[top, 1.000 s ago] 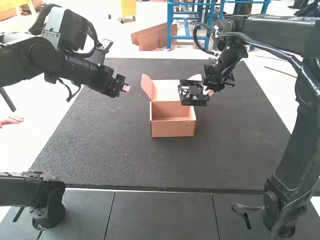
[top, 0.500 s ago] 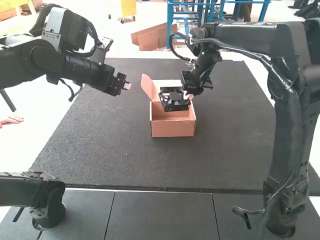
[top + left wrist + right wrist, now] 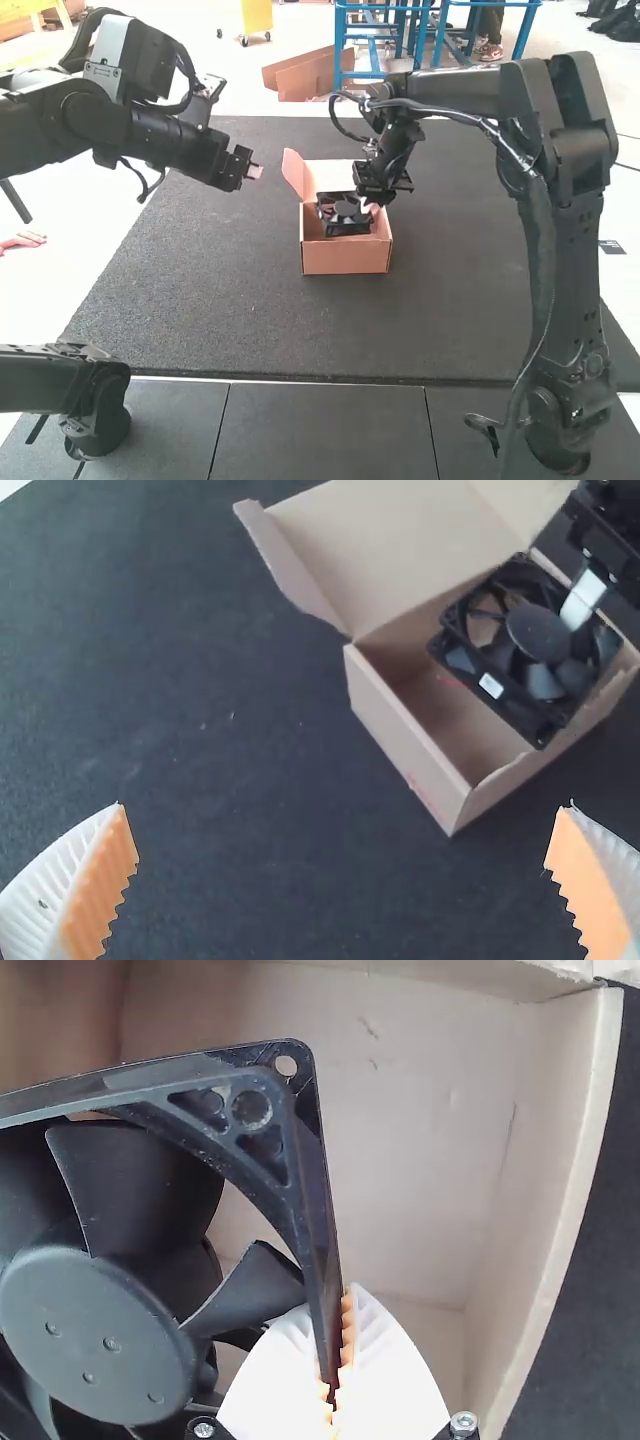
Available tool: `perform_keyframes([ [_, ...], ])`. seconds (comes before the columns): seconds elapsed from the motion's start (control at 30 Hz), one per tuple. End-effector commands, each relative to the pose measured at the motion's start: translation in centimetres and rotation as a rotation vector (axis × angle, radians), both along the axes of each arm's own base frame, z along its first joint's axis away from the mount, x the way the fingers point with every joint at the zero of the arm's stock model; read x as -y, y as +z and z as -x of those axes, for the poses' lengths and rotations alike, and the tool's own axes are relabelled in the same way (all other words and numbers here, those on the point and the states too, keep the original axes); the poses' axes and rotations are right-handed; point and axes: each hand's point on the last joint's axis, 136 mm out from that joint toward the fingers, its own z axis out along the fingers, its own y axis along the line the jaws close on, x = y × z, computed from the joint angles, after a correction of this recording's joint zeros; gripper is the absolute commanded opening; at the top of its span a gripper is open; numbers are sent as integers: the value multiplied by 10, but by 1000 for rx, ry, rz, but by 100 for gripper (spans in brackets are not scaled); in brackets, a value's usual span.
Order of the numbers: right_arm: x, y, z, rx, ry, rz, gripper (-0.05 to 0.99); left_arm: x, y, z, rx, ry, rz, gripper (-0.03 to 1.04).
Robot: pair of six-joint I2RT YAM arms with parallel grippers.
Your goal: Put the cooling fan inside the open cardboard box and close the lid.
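Right gripper (image 3: 369,203) pinches fan (image 3: 338,214) frame, fan tilted in box (image 3: 345,254) mouth; we level it, lower clear of walls, then release. Left gripper (image 3: 244,172) wide, apart from lid (image 3: 299,176).

Your right gripper (image 3: 372,198) has carried the fan (image 3: 343,213) leftward and lowered it into the box (image 3: 345,245).

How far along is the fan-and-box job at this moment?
Done: the fan is clamped by its frame in the right gripper. In hand: it sits tilted in the mouth of the box, not released. Left: let go, then shut the lid, which stands open; the left gripper hangs open nearby.
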Motion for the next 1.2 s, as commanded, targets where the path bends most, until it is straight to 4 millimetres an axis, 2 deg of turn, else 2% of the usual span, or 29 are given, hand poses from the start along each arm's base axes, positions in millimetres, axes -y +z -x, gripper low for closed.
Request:
perform_keyframes([
  [0.0,-4,7,-12,28,-22,-12,-1,-4,13,-1,39,12,7,97],
  [0.43,-6,-29,-17,-35,-38,19,-1,-5,17,0,40,24,18,97],
  [0.47,-7,-30,-19,-31,-44,14,1,-5,18,0,41,23,20,97],
  [0.5,-10,-28,-22,-25,-46,2,10,-5,19,0,42,26,22,97],
  [0.53,-13,-26,-23,-24,-44,-8,27,-5,18,0,41,28,24,97],
  [0.57,-15,-22,-26,-14,-43,-18,40,-5,18,-1,39,37,32,97],
  [0.73,-24,1,-36,12,-34,-88,83,-6,33,-12,59,137,189,97],
  [0.83,-18,17,-46,38,-31,-116,88,-12,31,-20,66,184,230,97],
  [0.97,-7,73,-54,157,-30,-180,90,-16,16,-31,30,235,248,97],
  [1.17,36,121,-51,299,33,-133,90,-28,-10,-51,-29,307,210,97],
])
